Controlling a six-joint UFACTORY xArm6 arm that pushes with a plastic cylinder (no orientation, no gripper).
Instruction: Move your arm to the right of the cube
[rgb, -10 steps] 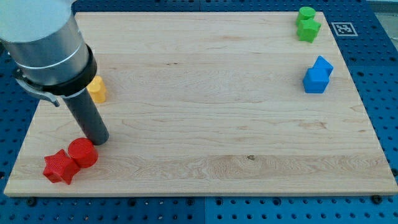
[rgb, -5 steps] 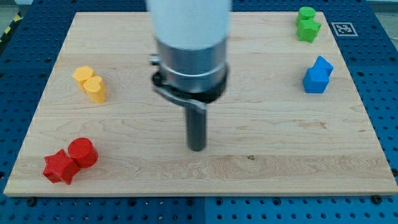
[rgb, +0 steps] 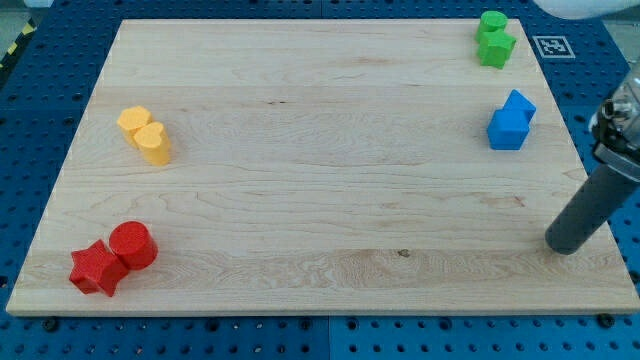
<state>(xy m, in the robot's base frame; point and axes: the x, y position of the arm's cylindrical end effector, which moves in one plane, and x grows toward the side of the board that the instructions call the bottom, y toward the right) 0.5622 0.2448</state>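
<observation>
My tip, a bare rod with no pincer to open or close, rests on the table below and right of the blue cube, which lies up-left of it.

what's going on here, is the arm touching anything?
No contact. My tip sits near the board's right edge, below and right of the blue cube, which has another blue block beside it. Green blocks sit at the view's top right, yellow blocks at the left, red blocks at the bottom left.
</observation>
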